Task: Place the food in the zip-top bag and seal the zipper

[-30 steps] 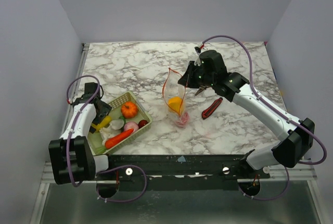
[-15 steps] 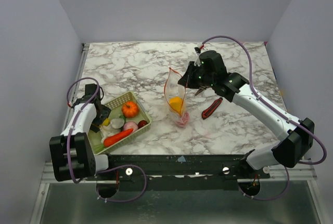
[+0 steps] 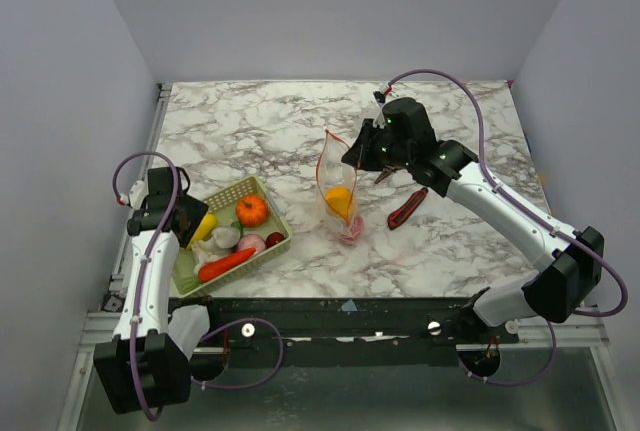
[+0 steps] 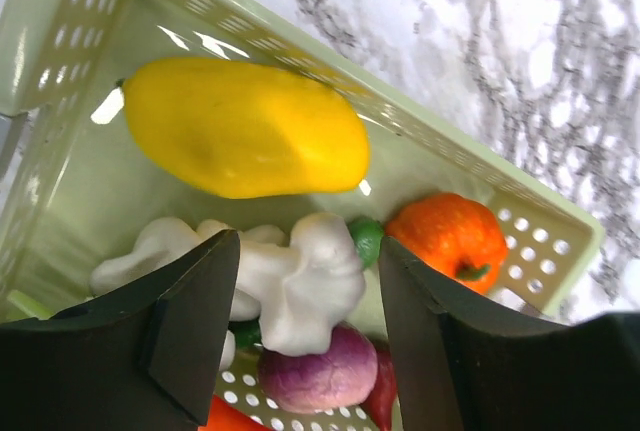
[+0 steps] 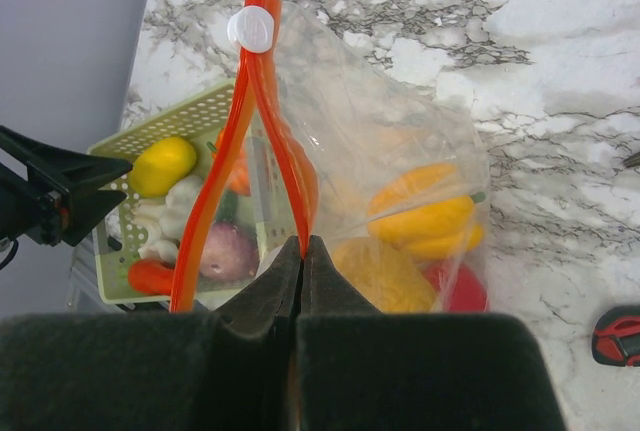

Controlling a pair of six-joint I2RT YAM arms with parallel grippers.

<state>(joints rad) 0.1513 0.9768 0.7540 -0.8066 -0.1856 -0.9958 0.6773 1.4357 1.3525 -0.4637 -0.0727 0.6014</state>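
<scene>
The left gripper [image 4: 308,251] hung over the green basket [image 3: 228,189], which sat by the worktop's [image 3: 250,121] left edge, close to its near edge. Its jaws stood apart and gripped nothing. The yellow piece [image 4: 245,131] lay just beyond the fingertips against the basket's far wall, the white piece [image 4: 300,281] showed in the gap between the fingers [image 4: 190,321], the pumpkin [image 4: 450,236] sat off to the right, and a purple-pink piece [image 4: 315,376] lay nearer the wrist. The carrot [image 3: 225,265] lay along the basket's near side.

The right gripper [image 5: 302,246] was pinched closed on the zipper [image 5: 215,201], holding the zip-top bag [image 3: 335,186] upright near the middle of the worktop with its mouth gaping. Below the jaws a yellow-orange piece [image 5: 420,216] and a red one [image 5: 460,291] rested inside the bag. A red-and-black knife [image 3: 407,208] lay just right of the bag.
</scene>
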